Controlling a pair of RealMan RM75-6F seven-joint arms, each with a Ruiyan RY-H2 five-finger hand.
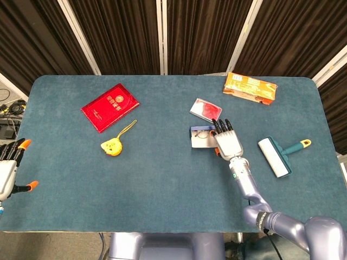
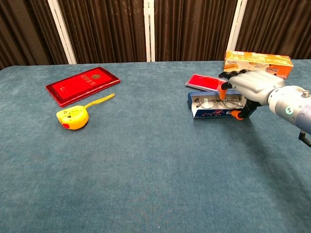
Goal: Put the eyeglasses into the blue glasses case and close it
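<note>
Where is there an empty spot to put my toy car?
Plenty of bare table between the yellow tape measure and the glasses case. It is crowded around the right hand, with the red pouch close by.

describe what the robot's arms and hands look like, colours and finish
The right hand has a glossy silver-grey shell, dark fingers and orange fingertip caps. Its forearm is smooth metallic silver-lilac with a small teal mark near the wrist. The left hand, at the head view's edge, shows a pale shell, dark fingers and orange tips.
</note>
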